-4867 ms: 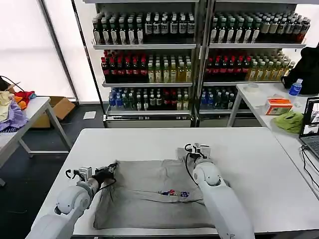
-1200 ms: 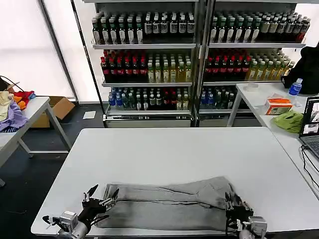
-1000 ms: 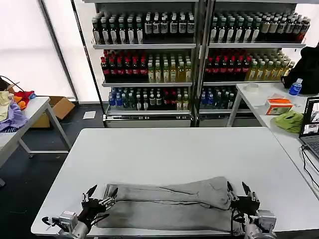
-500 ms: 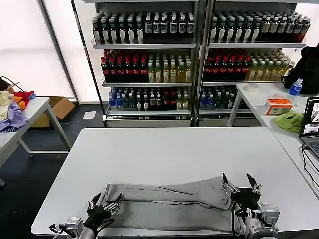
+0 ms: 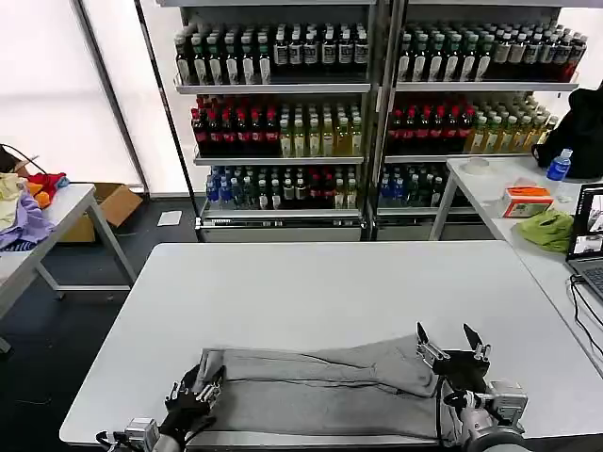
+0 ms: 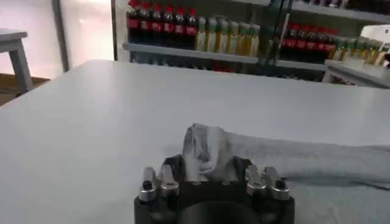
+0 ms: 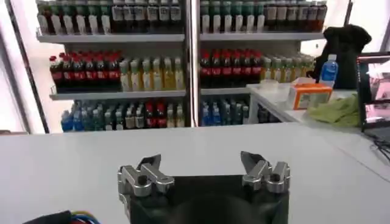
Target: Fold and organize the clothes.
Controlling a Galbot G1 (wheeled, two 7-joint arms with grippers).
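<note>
A light grey pair of trousers [image 5: 320,386] lies folded into a long band along the front of the white table [image 5: 330,282]. My left gripper [image 5: 195,391] sits low at the band's left end. In the left wrist view this gripper [image 6: 207,167] is shut on a bunched-up corner of the trousers [image 6: 204,143], and the rest of the band runs away from it across the table. My right gripper [image 5: 450,341] hovers open just off the band's right end. In the right wrist view that gripper [image 7: 201,163] holds nothing, with bare table ahead.
Shelves of bottles [image 5: 377,122] stand behind the table. A side table on the left carries lavender, yellow and red garments [image 5: 24,212]. On the right table are a lime-green cloth [image 5: 546,229], an orange box [image 5: 526,200], a water bottle [image 5: 558,168] and a laptop [image 5: 589,240].
The trousers, flat earlier, now lie folded toward the front edge. My left gripper has closed on their left end. The right gripper has risen off the right end, open.
</note>
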